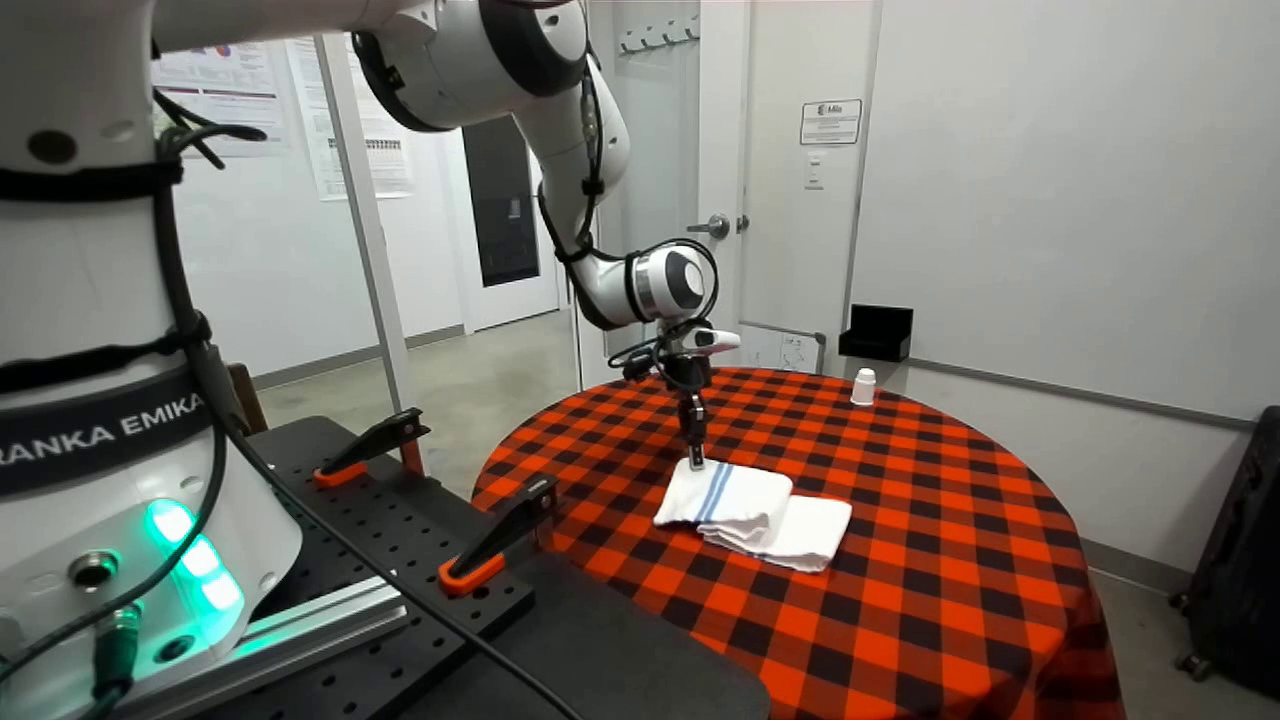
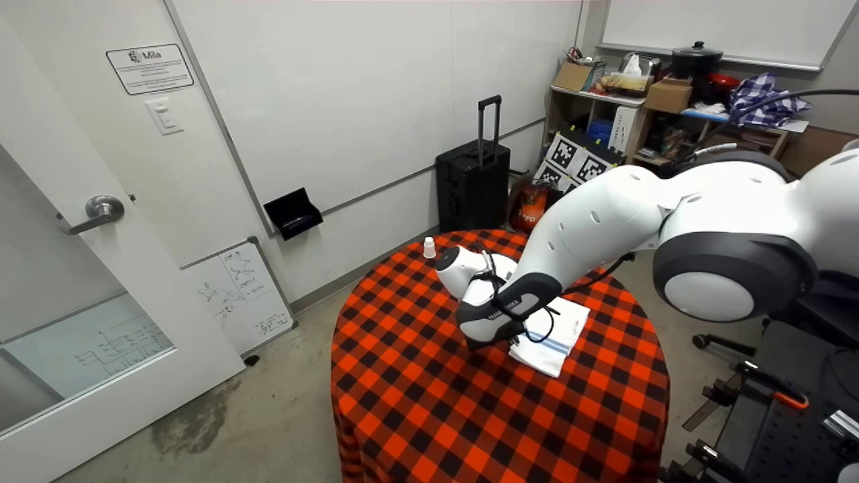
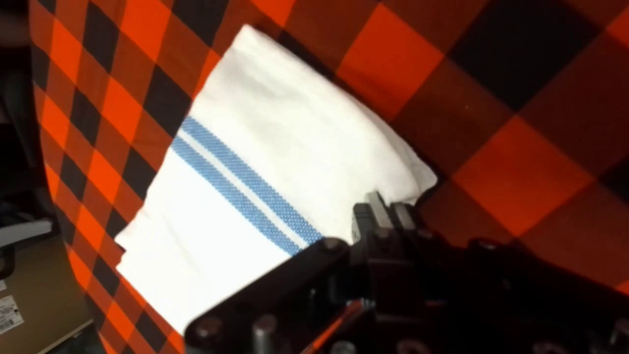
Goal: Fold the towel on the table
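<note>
We see the towel point(image 1: 745, 495) in overlapping layers on the red-and-black checked tabletop point(image 1: 940, 560). The wrist view gives us its blue stripes point(image 3: 248, 177) close up and shows the tool point(image 3: 391, 209) closed, fingertips point(image 3: 379, 211) at the towel's edge near a corner; whether cloth is pinched between them, we cannot tell. In an exterior view the arm point(image 2: 590, 215) hides most of the tool and part of the towel, yet there we get a black pot point(image 2: 696, 62) on cluttered shelves point(image 2: 597, 96). In an exterior view we find green lights point(image 1: 197, 558) on the robot's base point(image 1: 110, 530). The arm reaches out high, bends and slopes down to the wrist, the tool pointing downward.
</note>
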Tool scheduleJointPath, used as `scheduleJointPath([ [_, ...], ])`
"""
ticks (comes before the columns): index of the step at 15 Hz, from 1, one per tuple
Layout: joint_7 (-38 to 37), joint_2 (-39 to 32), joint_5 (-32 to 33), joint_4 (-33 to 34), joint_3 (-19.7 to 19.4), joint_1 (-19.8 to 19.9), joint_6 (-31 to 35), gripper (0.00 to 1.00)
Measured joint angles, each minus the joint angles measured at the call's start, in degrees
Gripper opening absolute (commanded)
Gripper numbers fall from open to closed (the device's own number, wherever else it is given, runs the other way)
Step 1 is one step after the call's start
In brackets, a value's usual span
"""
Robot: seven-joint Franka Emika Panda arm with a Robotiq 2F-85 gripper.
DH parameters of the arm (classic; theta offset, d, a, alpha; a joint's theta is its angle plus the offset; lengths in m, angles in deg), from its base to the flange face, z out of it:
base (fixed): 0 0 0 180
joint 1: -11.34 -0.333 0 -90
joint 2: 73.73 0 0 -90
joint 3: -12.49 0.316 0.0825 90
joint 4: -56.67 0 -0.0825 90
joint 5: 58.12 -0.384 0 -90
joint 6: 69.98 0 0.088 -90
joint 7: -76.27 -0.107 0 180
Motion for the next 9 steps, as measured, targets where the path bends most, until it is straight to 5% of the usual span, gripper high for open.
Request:
scheduleJointPath([
  [9, 11.09, 22.97, 0.06, -18.28, 4.4, -0.49, 0.03, 0.0],
])
